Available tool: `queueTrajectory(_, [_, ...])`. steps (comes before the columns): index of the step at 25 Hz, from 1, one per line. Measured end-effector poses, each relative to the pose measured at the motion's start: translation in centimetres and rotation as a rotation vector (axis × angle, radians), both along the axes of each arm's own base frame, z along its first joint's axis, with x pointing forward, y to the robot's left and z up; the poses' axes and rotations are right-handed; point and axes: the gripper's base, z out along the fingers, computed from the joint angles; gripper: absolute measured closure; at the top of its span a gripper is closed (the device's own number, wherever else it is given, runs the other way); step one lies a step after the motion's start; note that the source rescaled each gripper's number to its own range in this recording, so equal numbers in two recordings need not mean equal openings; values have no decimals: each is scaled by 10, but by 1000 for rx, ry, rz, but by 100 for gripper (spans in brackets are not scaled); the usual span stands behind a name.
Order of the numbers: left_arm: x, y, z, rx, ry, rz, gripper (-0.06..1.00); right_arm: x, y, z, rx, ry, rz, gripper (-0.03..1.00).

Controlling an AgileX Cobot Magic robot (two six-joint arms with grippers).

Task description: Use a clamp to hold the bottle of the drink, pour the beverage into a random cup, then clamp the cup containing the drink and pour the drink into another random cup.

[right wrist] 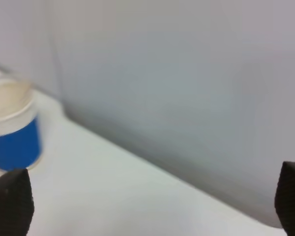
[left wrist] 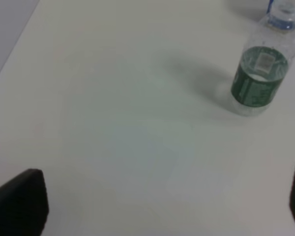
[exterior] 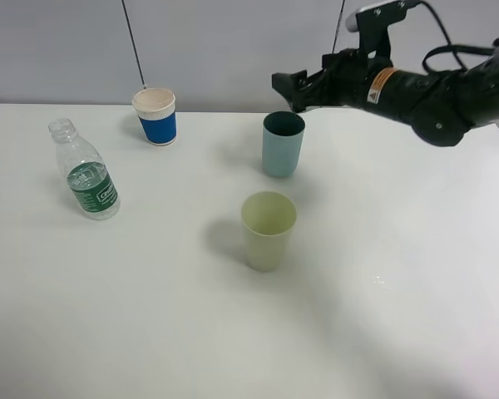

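The clear bottle [exterior: 87,179] with a green label stands uncapped at the table's left; the left wrist view shows this bottle [left wrist: 259,78] too. The teal cup [exterior: 283,143] stands upright at the middle back. In front of it stands the pale green cup [exterior: 269,229]. I cannot see liquid in either cup. My right gripper [exterior: 295,90] hovers open just above the teal cup's rim and holds nothing. In its wrist view the right gripper [right wrist: 150,201] has dark fingertips [right wrist: 10,201] set wide apart. My left gripper [left wrist: 160,201] is open over bare table, away from the bottle.
A blue-and-white paper cup [exterior: 155,116] stands at the back left, and the paper cup [right wrist: 12,132] also shows in the right wrist view. A grey wall rises behind the table's far edge. The white table [exterior: 399,316] stretches to the front and right.
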Motion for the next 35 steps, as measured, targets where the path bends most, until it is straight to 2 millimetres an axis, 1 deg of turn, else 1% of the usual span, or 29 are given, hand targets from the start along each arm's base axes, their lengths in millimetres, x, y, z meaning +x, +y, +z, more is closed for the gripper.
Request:
queueTrajectory(3, [0,0,0,0,0,0,-6,-9,-11,31,-50,34,-86,-3])
queueTrajectory(7, [0,0,0,0,0,0,-6,-21,-32,63,-66,61,-201,-3])
queueTrajectory(11, [0,0,0,0,0,0,-6,-36,-62,97,-63,58,-327,-3])
queueTrajectory(13, [0,0,0,0,0,0,-6,-47,-77,114,-75,44,-385,-3])
queueTrajectory(18, [0,0,0,0,0,0,-6,-77,-120,150,-88,15,-542,-3])
queueTrajectory(22, [0,0,0,0,0,0,-6,-111,-147,178,-76,-8,-661,-3])
queueTrajectory(26, [0,0,0,-1,0,-1,-6,-151,-161,203,-62,-46,-750,-3])
queueTrajectory(29, [0,0,0,-1,0,-1,-6,-183,-165,216,-82,-62,-796,-3])
queueTrajectory(31, [0,0,0,-1,0,-1,-6,-207,-162,225,-81,-85,-807,-3])
queueTrajectory(32, [0,0,0,-1,0,-1,-6,-217,-161,228,-74,-87,-813,-3])
queueTrajectory(35, [0,0,0,-1,0,-1,-6,-256,-156,236,-46,-103,-829,-3])
